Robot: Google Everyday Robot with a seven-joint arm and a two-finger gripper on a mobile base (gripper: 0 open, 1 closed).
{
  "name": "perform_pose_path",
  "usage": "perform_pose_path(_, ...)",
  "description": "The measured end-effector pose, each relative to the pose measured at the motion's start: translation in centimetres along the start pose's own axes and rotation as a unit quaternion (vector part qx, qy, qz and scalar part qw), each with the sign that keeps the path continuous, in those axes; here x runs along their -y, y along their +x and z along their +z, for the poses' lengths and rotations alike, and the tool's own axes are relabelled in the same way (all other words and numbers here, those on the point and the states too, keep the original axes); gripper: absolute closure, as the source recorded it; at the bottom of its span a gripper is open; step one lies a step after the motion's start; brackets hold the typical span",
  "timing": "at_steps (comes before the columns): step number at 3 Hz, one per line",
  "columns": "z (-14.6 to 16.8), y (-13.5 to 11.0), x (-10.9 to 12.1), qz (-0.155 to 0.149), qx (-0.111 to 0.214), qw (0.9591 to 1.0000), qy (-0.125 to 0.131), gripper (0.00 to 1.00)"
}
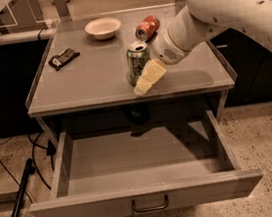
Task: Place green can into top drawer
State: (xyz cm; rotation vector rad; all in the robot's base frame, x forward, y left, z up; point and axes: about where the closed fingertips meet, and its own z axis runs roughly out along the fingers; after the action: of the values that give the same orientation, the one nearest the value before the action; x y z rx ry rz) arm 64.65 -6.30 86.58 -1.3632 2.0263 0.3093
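The green can (138, 60) stands upright on the grey tabletop (86, 77), near its front edge, silver top up. My gripper (147, 78) reaches down from the right on the white arm (213, 13); its pale yellow tip lies against the can's lower right side, in front of it. The top drawer (148, 198) is pulled fully open below the tabletop. Its shallow grey inside shows nothing in it, and its bar handle (150, 205) is at the middle of the front panel.
A red can (147, 27) lies on its side at the back of the tabletop beside a white bowl (103, 27). A dark flat object (64, 58) lies at the left. Cables and a black pole (18, 200) are on the floor to the left.
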Motion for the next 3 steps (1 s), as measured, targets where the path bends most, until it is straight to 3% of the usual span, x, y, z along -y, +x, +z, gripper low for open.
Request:
perform_pose_path(2,2.0,-0.7,0.7,-0.016,0.008,0.9993,0.032,0.00)
perform_pose_path(3,3.1,-1.0,1.1,-0.019,0.010,0.9992,0.033,0.15)
